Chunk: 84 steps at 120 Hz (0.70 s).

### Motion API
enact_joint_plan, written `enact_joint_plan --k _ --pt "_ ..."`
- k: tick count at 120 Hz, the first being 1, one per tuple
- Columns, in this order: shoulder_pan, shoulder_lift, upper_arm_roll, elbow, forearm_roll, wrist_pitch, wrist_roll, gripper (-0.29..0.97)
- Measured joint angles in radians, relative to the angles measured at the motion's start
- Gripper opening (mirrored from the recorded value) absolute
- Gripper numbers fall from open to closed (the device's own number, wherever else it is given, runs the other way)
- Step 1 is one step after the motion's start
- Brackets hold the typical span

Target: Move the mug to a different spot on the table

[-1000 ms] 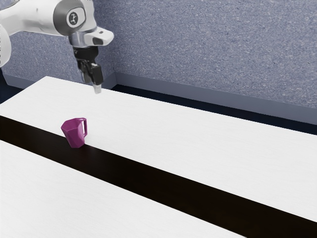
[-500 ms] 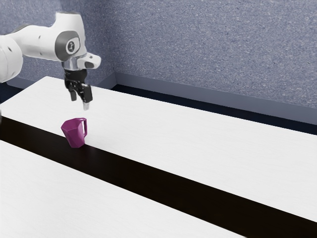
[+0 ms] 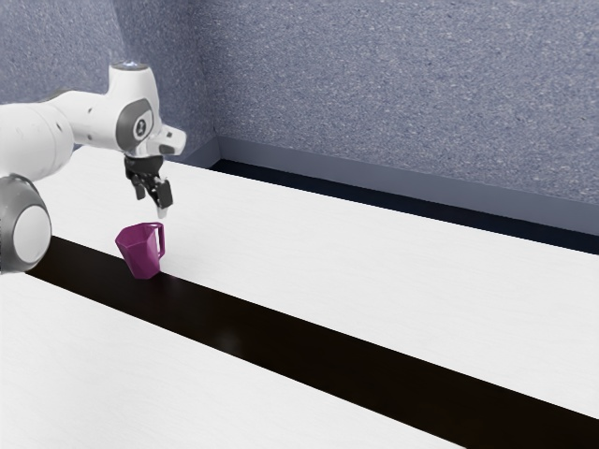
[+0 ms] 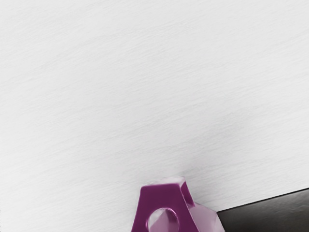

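Over by the ext. view's left side of the white table (image 3: 393, 262), the purple mug (image 3: 140, 250) stands upright w/ its base at the far edge of the black stripe (image 3: 309, 348) that crosses the tabletop, handle turned toward the ext. view's right. That side view gives the whole setup: white arm (image 3: 65, 131) coming in from the left, black gripper (image 3: 155, 197) pointing down just above the mug and a little behind it, blue-grey wall (image 3: 421, 84) at the back. The wrist view gives what the side view can't: the mug (image 4: 193, 217) from above and close up, w/ the handle (image 4: 161, 198) and its loop facing the camera, a corner of the stripe (image 4: 270, 215) right beside it, and bare white table (image 4: 145, 96) beyond. Vs. 1 s ago the hand has come down and moved toward the ext. view's left, from high over the table's far part to a spot near the mug's rim; half a sec ago it was part-way. Mug itself hasn't shifted, same spot and same pose. Jaws stand apart w/ a small gap btwn them, gripping nothing and clear of the mug.
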<state>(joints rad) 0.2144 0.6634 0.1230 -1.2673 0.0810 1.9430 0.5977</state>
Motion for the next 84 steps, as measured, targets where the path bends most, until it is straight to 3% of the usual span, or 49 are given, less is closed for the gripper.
enact_joint_plan --k 84 --pt "0.022 0.155 0.001 0.052 -0.031 0.061 0.034 0.68"
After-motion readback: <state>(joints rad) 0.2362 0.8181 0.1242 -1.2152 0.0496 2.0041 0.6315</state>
